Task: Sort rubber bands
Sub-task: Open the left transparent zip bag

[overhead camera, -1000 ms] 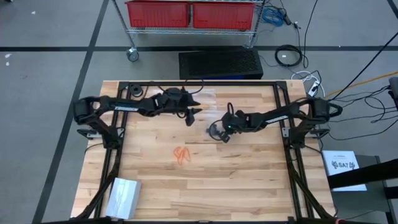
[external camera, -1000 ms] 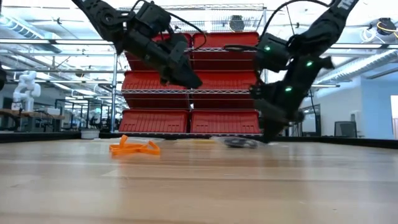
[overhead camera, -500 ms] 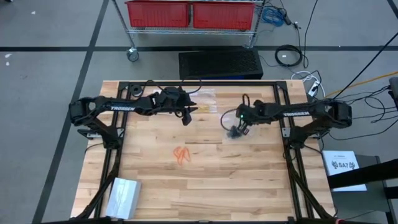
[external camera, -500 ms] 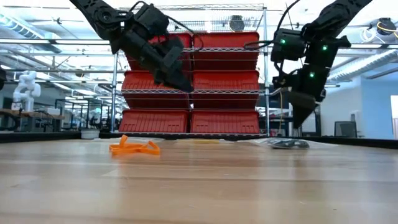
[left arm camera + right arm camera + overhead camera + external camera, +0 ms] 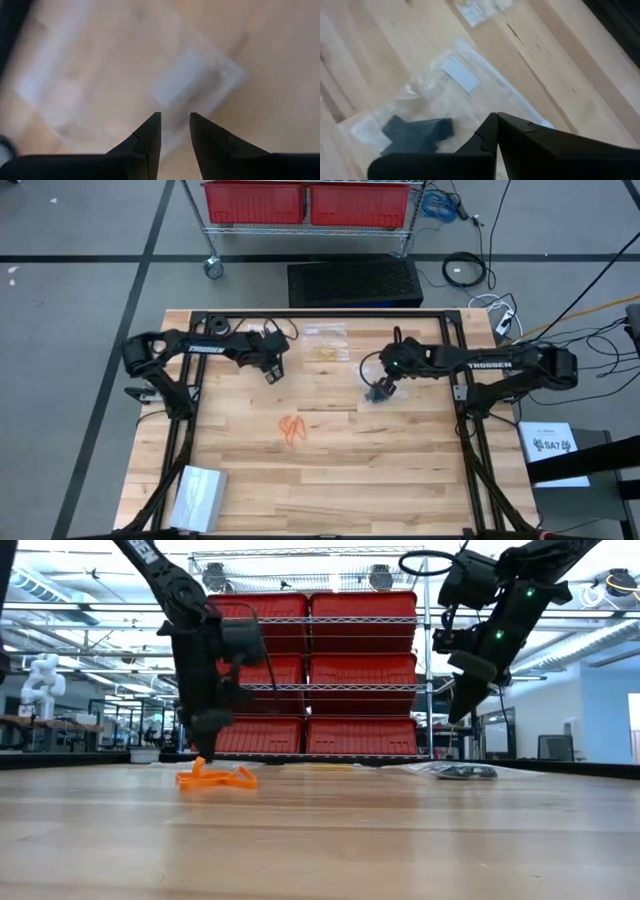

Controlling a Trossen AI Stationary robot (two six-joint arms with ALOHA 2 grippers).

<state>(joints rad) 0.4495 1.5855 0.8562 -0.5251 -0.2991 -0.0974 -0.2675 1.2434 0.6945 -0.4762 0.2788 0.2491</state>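
Orange rubber bands point(image 5: 291, 428) point(image 5: 215, 778) lie loose in a small heap at the table's middle. Black rubber bands point(image 5: 373, 396) point(image 5: 415, 132) lie inside a clear bag point(image 5: 470, 100) that rests flat on the wood. Pale rubber bands point(image 5: 325, 352) lie near the far edge. My left gripper point(image 5: 272, 372) point(image 5: 204, 748) points steeply down, close above the table and beyond the orange heap. Its fingers point(image 5: 150, 132) are open by a narrow gap over another clear bag point(image 5: 197, 82). My right gripper point(image 5: 382, 386) point(image 5: 458, 710) point(image 5: 496, 119) is shut and hangs raised over the bag of black bands.
A white box point(image 5: 198, 496) sits at the near left corner. Black frame rails point(image 5: 190, 430) run along the table's left and right sides. A further clear bag point(image 5: 325, 330) lies at the far edge. Shelves of red bins point(image 5: 310, 670) stand beyond the table.
My left gripper has tipped from nearly level to steeply down, sinking toward the table and moving toward its left edge. My right gripper has risen from the table and gone toward the right edge. The bag of black bands has shifted right and now lies still on the wood.
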